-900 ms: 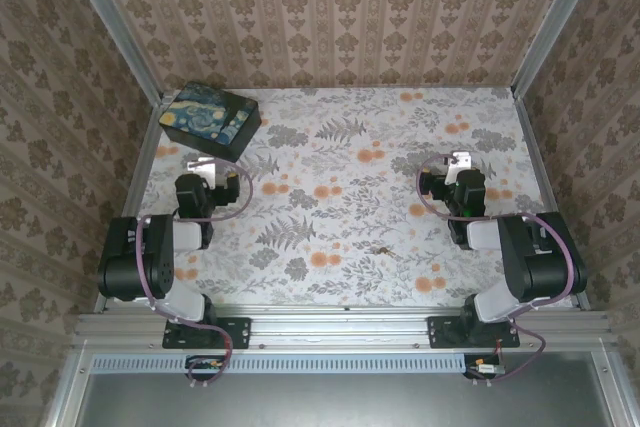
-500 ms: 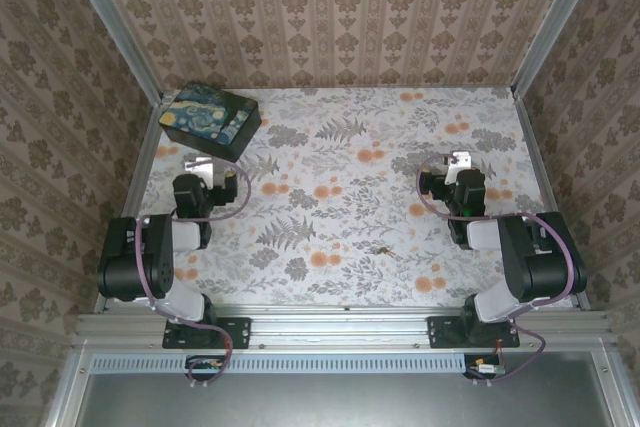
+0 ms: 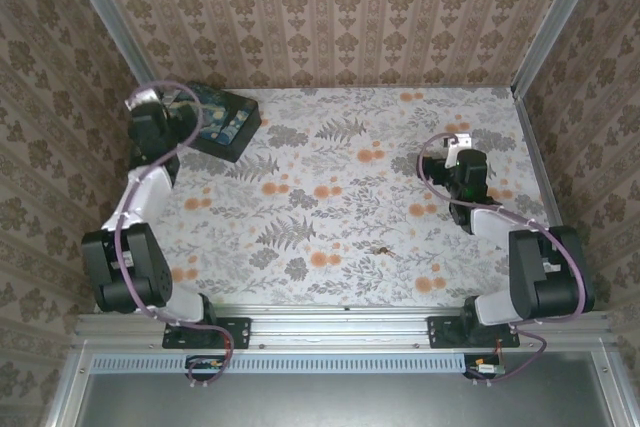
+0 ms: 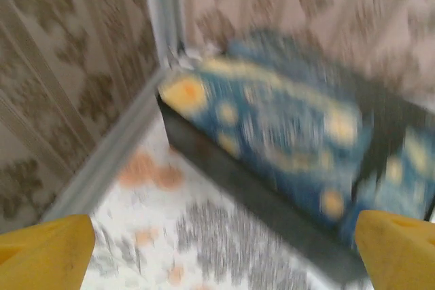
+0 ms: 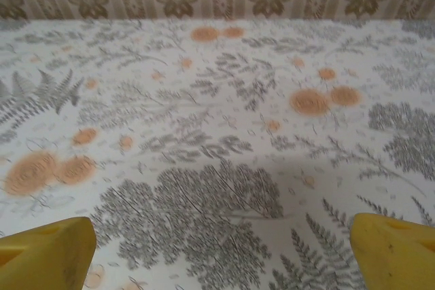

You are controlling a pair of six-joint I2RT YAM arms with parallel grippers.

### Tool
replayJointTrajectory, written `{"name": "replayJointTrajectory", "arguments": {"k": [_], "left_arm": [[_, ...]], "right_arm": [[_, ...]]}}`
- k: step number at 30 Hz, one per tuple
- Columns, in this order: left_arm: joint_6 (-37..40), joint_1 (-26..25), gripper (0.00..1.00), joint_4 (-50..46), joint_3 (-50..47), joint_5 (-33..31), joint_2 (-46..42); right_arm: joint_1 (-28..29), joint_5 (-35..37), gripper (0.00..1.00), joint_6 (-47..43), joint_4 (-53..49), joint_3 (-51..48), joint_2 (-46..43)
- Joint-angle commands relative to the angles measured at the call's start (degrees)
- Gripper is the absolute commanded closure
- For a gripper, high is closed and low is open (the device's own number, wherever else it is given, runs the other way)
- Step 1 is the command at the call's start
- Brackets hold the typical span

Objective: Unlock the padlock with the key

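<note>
Since the earlier picture, the left arm (image 3: pixel 140 197) is stretched out to the far left corner, and the right arm (image 3: pixel 500 222) is pushed a little further out. The table (image 3: pixel 330 147) is covered in flower prints, so small things are hard to spot.

The box (image 4: pixel 272 120) is seen close up but blurred past the left gripper (image 4: pixel 221 256), which is spread wide with nothing held. Perhaps the box is being checked. Whether the padlock is kept inside cannot be told.

The right gripper (image 5: pixel 217 252) is also spread wide and empty, over bare table. A tiny dark speck, likely the key (image 3: pixel 381 248), is left lying near the front middle, well apart from both.
</note>
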Motion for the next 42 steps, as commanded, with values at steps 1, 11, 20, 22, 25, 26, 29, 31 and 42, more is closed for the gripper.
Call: {"name": "replayJointTrajectory", "arguments": {"k": [1,11,20,22,25,26,29,31,42], "left_arm": [[-13.40,-0.30,0.00,-20.24,7.36,-1.90,6.87],[-25.27,0.12,0.00,-17.86,19.34,7.98,27.17],[-20.85,-5.34,0.03,-25.36,19.56,12.17,29.25],[-18.76,-6.88,0.10,-26.65,16.97,13.19,27.73],[-16.00,-9.03,0.08,-31.18,14.56,14.61,25.54],[-14.92,-9.73,0.08,-32.81,13.82,15.18,24.67],[-12.40,-12.63,0.09,-35.22,10.46,16.42,21.44],[-11.80,-15.47,0.10,-36.19,8.16,17.88,19.84],[-14.29,-34.43,0.10,-36.99,-4.20,20.67,5.80]], "right_arm": [[1.01,0.79,0.03,1.08,-7.21,0.18,-3.17],[4.40,1.25,0.04,1.01,-11.05,0.39,-6.88],[5.36,-1.42,0.03,4.07,-14.75,3.09,-10.23],[5.43,-1.67,0.04,4.73,-16.49,4.04,-10.95],[5.43,-2.27,0.03,5.64,-18.81,5.19,-12.35],[5.50,-2.67,0.03,5.81,-19.87,5.68,-12.84],[5.61,-3.15,0.04,6.38,-23.00,6.96,-14.46],[5.69,-3.33,0.03,7.19,-24.36,7.37,-15.67],[10.32,-7.80,0.03,9.34,-30.01,12.11,-11.66]]}}
